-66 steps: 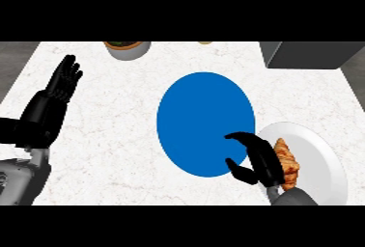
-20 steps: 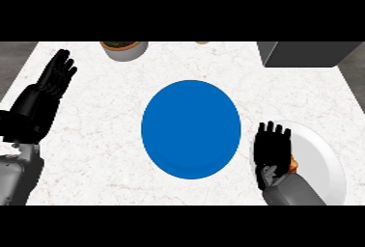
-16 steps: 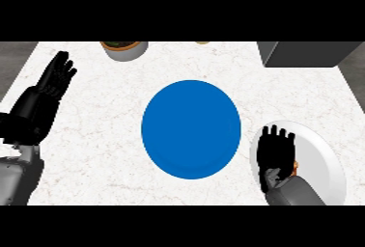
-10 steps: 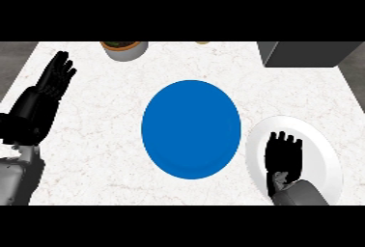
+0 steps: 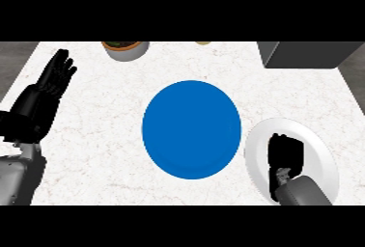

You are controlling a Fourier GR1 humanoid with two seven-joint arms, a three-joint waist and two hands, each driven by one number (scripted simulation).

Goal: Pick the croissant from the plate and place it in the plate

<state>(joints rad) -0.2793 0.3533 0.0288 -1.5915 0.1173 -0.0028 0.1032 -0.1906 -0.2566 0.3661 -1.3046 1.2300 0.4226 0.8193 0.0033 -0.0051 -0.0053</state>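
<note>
Croissant hidden under right hand (image 5: 287, 153) on white plate (image 5: 317, 153); fingers' state unclear.

No readable text, label, brand, number or sign was found on anything in the head view. Surfaces checked: the blue plate (image 5: 191, 129) at frame centre was plain; the white plate (image 5: 314, 144) at lower right was plain; the grey pot (image 5: 126, 49) at the upper edge carried no marking; the dark box (image 5: 306, 54) at upper right showed a blank face; the speckled counter (image 5: 100, 130) bore only its stone pattern.
</note>
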